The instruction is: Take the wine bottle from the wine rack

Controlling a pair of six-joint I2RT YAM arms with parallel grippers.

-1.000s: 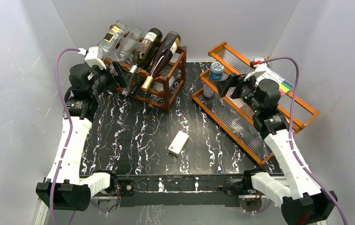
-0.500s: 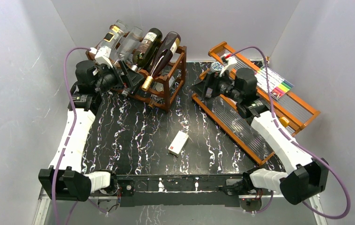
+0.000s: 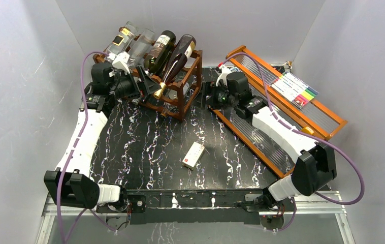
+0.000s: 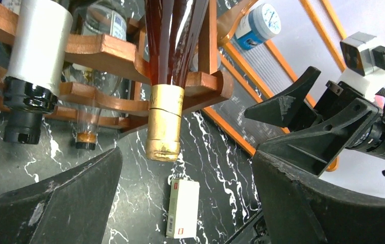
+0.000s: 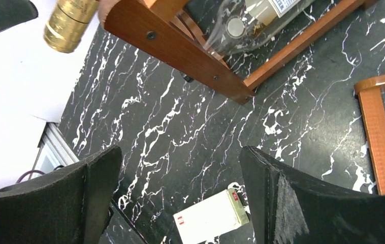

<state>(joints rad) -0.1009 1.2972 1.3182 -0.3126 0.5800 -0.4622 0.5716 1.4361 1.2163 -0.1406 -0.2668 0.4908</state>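
Reaching arm: left gripper [image 3: 139, 92] hangs at the front of the rack [image 3: 183, 99], fingers wide apart and holding nothing.
Why there: judging from its wrist view, the gap between the fingers lines up under the gold cap, set for a grip on the neck.
Bottle: the dark bottle [image 3: 174, 58] with the gold cap lies in the rack's top tier, rightmost in the row, beside other bottles [image 3: 138, 44].
Support: its neck rests in a scallop of the front rail, and the cap sticks out past the rail with nothing under it.
Long axis: tilted, base high toward the back wall, cap low toward the arms and a little left.
Way out: probably along that axis, cap first, since the scallop blocks a sideways pull.
Right gripper: right gripper [image 3: 208, 96] is also spread open and empty, well above the table [image 3: 145, 147] between rack and shelf [image 3: 261, 154], near the rack's right post.
Its use: likely to steady the rack or take the bottle's body.
Box: small white box [image 3: 193, 154] lies well apart, mid-table.
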